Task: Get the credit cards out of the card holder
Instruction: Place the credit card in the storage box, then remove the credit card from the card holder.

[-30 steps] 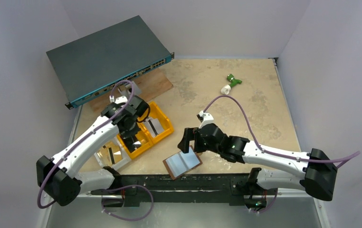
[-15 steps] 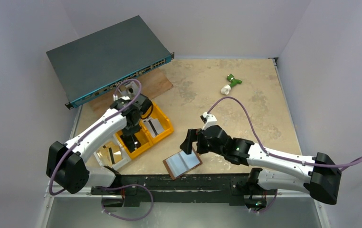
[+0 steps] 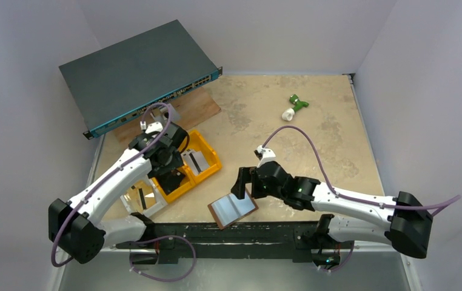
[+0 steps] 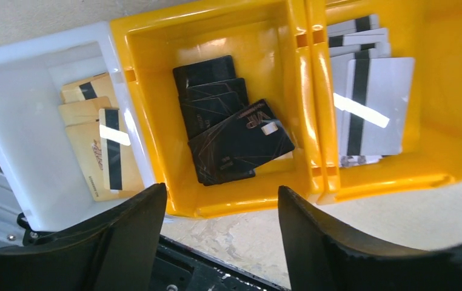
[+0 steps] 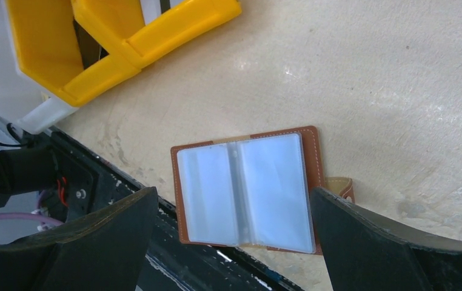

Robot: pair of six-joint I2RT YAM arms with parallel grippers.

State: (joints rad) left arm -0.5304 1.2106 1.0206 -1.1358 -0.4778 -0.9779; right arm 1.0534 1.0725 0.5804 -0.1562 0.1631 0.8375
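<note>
The card holder (image 3: pixel 233 209) (image 5: pixel 187 182), brown leather with a snap tab, lies open flat at the table's near edge. Pale grey-blue plastic sleeves (image 5: pixel 207 191) fill both its halves. My right gripper (image 3: pixel 239 182) (image 5: pixel 233 192) hangs open just above it, one finger on each side, touching nothing. My left gripper (image 3: pixel 171 176) (image 4: pixel 221 189) is open and holds nothing, over a yellow bin (image 4: pixel 216 24) of black cards (image 4: pixel 234 139).
A second yellow bin (image 4: pixel 447 121) holds grey striped cards (image 4: pixel 374 109); a white bin (image 4: pixel 22 73) holds gold cards (image 4: pixel 95 145). A network switch (image 3: pixel 137 73) on a wooden board (image 3: pixel 198 109) stands at the far left. A green and white object (image 3: pixel 295 106) lies far right.
My left gripper has gone from shut to open over the yellow bin after swinging slightly away and back. My right arm has shifted a little over the card holder, jaws still open.
</note>
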